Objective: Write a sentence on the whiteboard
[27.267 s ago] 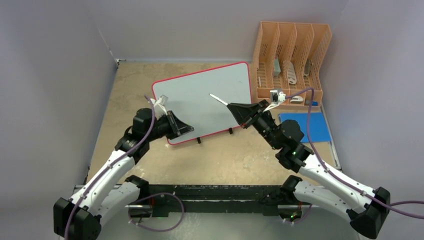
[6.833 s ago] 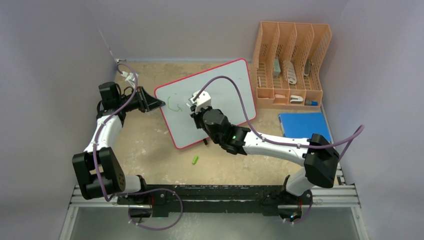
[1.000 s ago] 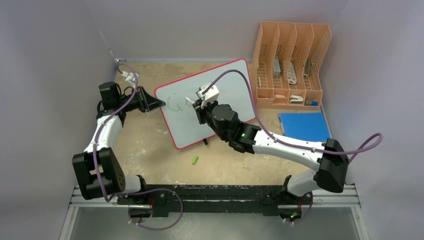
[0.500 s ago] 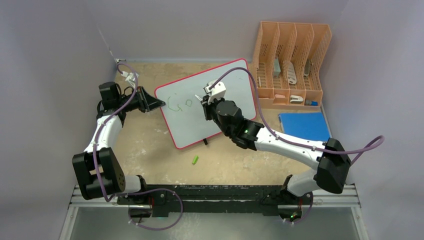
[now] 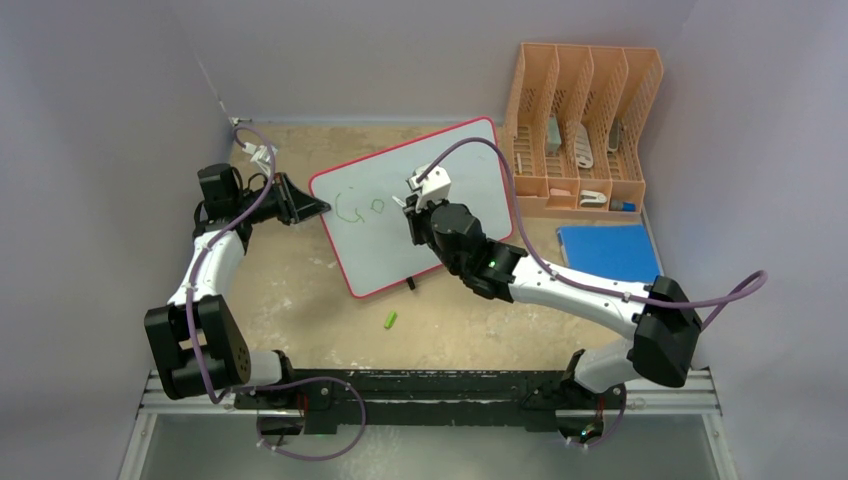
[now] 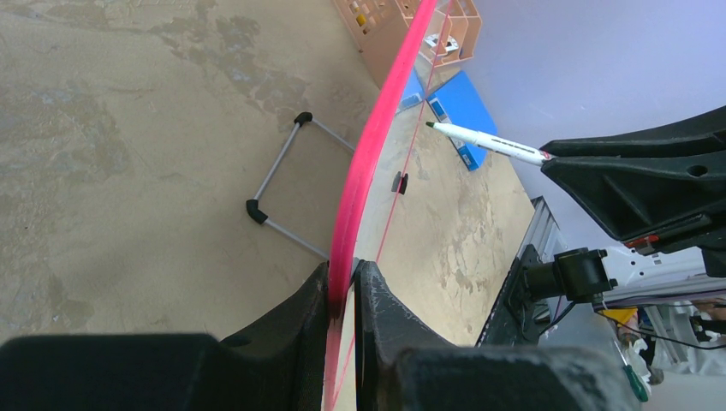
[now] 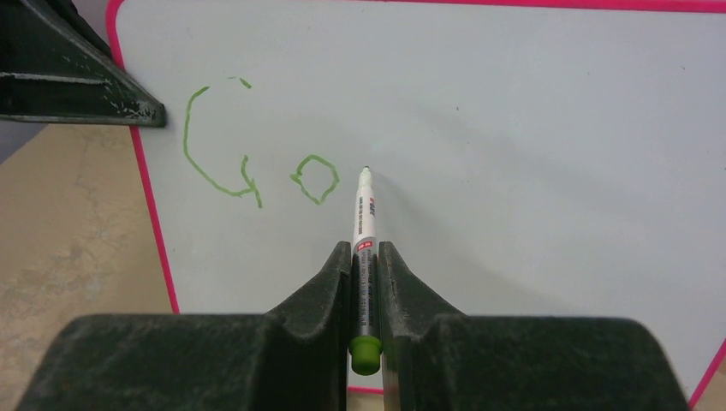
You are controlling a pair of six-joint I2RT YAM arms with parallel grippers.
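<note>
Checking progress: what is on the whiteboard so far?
Green letters "Go" on the whiteboard, with the marker beside them. The right gripper is over the board's middle.

On the table point(image 5: 280, 300) the whiteboard point(image 5: 370, 250) sits centre — rack point(image 5: 585, 110) behind-right, pad point(image 5: 610, 255) to its right, cap point(image 5: 390, 320) in front.

A mottled tan tabletop with darker worn patches point(image 5: 300, 300) serves as the ground of the scene. Plain pale lilac-grey panels box it in: a left wall point(image 5: 100, 120), a back wall point(image 5: 380, 50) and a right wall point(image 5: 760, 150). In the far right corner stands an orange perforated plastic file rack with four upright slots point(image 5: 648, 100). Just in front of it lies a flat blue rectangular pad point(image 5: 610, 252). A black metal rail point(image 5: 440, 385) runs along the near edge. The light is soft and even, casting only faint shadows.
</note>
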